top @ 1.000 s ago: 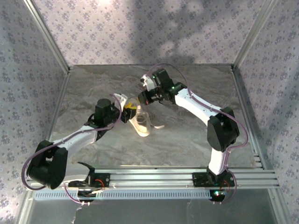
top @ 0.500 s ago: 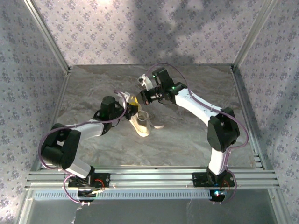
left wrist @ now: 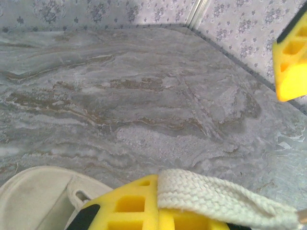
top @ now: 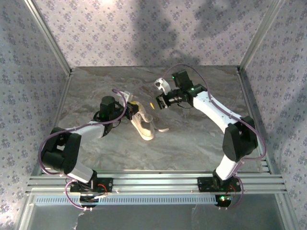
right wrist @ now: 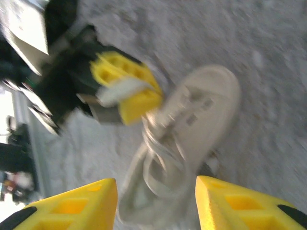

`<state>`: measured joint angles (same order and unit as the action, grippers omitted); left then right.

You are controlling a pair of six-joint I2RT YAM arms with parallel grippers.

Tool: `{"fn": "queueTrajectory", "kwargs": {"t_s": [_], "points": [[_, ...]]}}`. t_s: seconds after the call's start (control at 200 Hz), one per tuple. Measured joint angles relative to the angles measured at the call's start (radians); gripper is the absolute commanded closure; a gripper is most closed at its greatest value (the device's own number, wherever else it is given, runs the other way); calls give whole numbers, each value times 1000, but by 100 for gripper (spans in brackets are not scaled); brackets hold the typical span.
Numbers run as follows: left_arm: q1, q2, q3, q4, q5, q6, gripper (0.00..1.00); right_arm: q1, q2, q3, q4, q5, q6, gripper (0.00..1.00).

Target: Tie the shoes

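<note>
The left gripper [top: 134, 106] has its yellow fingers pressed together on a white braided lace [left wrist: 216, 199], which lies flat across the finger pad and runs off to the right in the left wrist view. The shoe [top: 145, 128] lies just beside that gripper, on its near-right side, on the grey marbled table [top: 192, 139].

The right gripper [top: 154, 103] hangs near the shoe's far-right side with its fingers [right wrist: 72, 206] spread apart and nothing between them.

In the top view the shoe's long axis runs diagonally, from far-left to near-right. In the right wrist view its rounded toe points away from the right gripper and its open heel end lies nearest those fingers. A loose lace end [top: 163, 130] trails on the table to the shoe's right.

A white label [right wrist: 24, 24] on the left arm is too blurred to read. Floral-patterned walls [top: 120, 33] enclose the table on three sides, an aluminium rail [top: 158, 179] carries the arm bases, and a purple cable [top: 45, 146] loops along the left arm.
</note>
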<state>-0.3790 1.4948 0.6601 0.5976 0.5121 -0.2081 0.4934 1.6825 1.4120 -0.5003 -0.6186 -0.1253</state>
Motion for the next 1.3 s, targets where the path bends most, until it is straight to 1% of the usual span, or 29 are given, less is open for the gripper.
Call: {"fn": "queueTrajectory", "kwargs": {"t_s": [0.075, 0.11, 0.215, 0.335, 0.42, 0.53, 0.565, 0.595, 0.615, 0.665, 0.705, 0.77, 0.83, 0.939, 1.079, 1.164, 1.299], "points": [[6, -16, 0, -21, 0, -3, 100, 1, -11, -66, -53, 91, -79, 49], [8, -21, 0, -27, -1, -5, 100, 5, -9, -86, -67, 113, -97, 48], [19, -31, 0, -47, 0, -14, 100, 41, 44, -146, -134, 203, -164, 46], [32, -38, -3, -69, 0, -24, 100, 87, 139, -140, -179, 277, -217, 43], [39, -51, -14, -82, 0, -31, 100, 110, 184, -128, -200, 305, -241, 42], [53, -80, -29, -103, 1, -40, 100, 146, 253, -93, -211, 354, -273, 42], [55, -87, -31, -108, 0, -41, 100, 154, 270, -85, -211, 370, -277, 45], [59, -92, -32, -110, 0, -44, 100, 161, 285, -72, -212, 393, -279, 52], [59, -95, -33, -109, 0, -45, 100, 162, 289, -67, -217, 397, -282, 58], [63, -102, -37, -109, 0, -48, 100, 166, 294, -55, -227, 422, -281, 78], [65, -109, -43, -109, 0, -48, 100, 168, 299, -51, -220, 454, -277, 91], [65, -116, -50, -109, -1, -48, 100, 164, 300, -53, -208, 491, -266, 100], [68, -126, -58, -116, -4, -48, 100, 163, 294, -60, -197, 513, -251, 100], [84, -165, -71, -146, -9, -48, 100, 170, 245, -127, -137, 546, -209, 100], [119, -262, -80, -211, -39, -47, 100, 141, 125, -263, -119, 601, -134, 100], [141, -338, -80, -286, -84, -39, 100, 103, 23, -311, -121, 632, -95, 100], [166, -459, -76, -436, -191, -18, 100, 61, -111, -309, -114, 678, -65, 100]]}}
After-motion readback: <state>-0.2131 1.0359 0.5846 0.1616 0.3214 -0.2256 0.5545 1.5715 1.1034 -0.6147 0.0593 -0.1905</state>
